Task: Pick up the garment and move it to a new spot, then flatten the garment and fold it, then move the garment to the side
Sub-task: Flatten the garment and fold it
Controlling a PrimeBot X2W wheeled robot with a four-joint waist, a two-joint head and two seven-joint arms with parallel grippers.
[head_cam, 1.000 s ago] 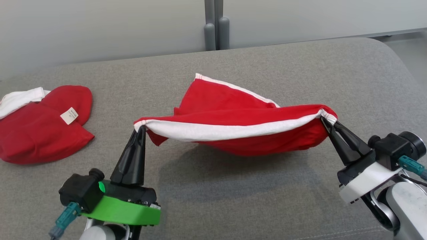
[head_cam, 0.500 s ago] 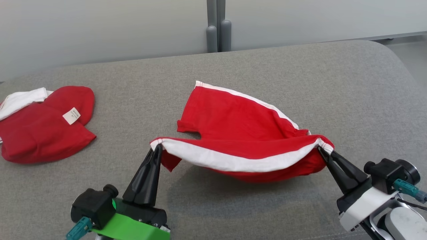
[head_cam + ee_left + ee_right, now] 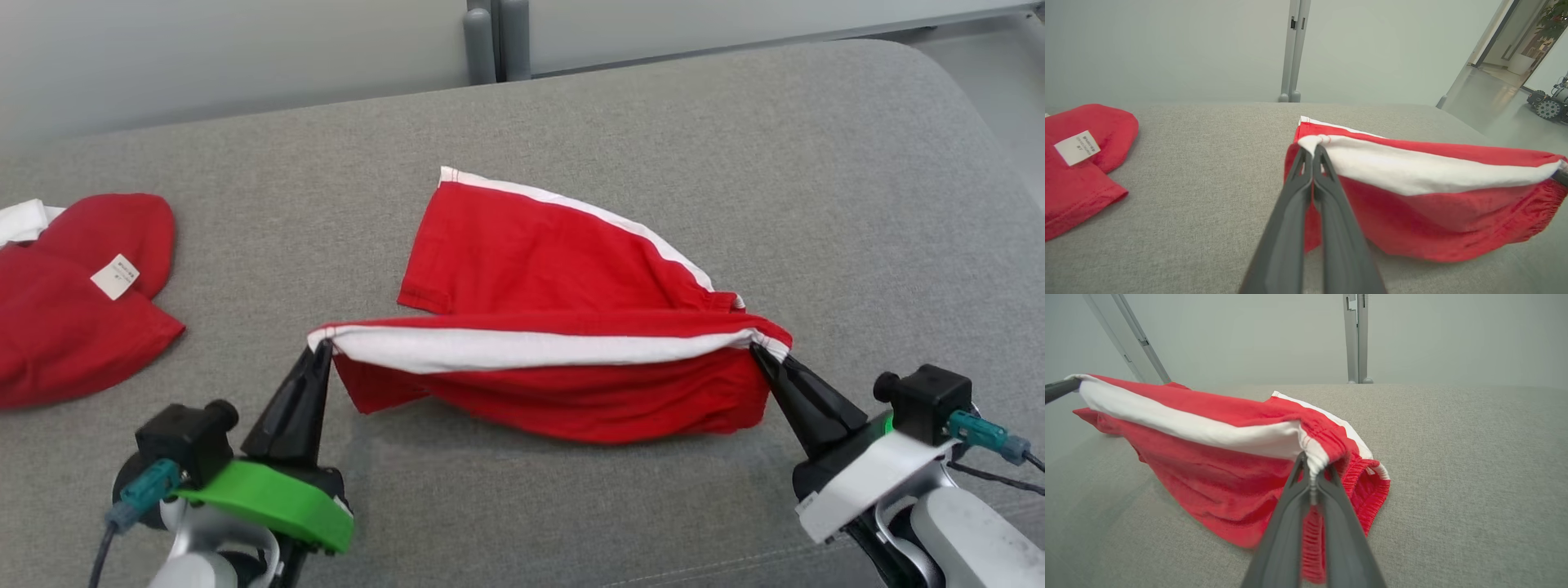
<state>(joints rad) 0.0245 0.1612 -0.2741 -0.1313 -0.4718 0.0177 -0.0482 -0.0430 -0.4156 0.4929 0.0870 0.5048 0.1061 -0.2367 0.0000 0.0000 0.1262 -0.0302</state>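
Note:
The garment point(image 3: 555, 278) is a pair of red shorts with white side stripes, in the middle of the grey cushioned surface. Its far leg lies flat, while the near white-striped edge is held up and stretched taut between both grippers. My left gripper point(image 3: 320, 347) is shut on the garment's left end point(image 3: 1312, 143). My right gripper point(image 3: 758, 349) is shut on the right end by the elastic waistband point(image 3: 1312, 465). The red cloth below the stripe sags down to the surface point(image 3: 1433, 220).
A second red garment point(image 3: 73, 310) with a white label lies at the left edge of the surface point(image 3: 1077, 163). A grey wall with a vertical post point(image 3: 490, 37) runs behind the surface. The surface's rounded corner is at the far right point(image 3: 963, 106).
Both grippers have lowered the held edge; it is now pulled straighter. More of the far leg lies flat. The head camera has also shifted.

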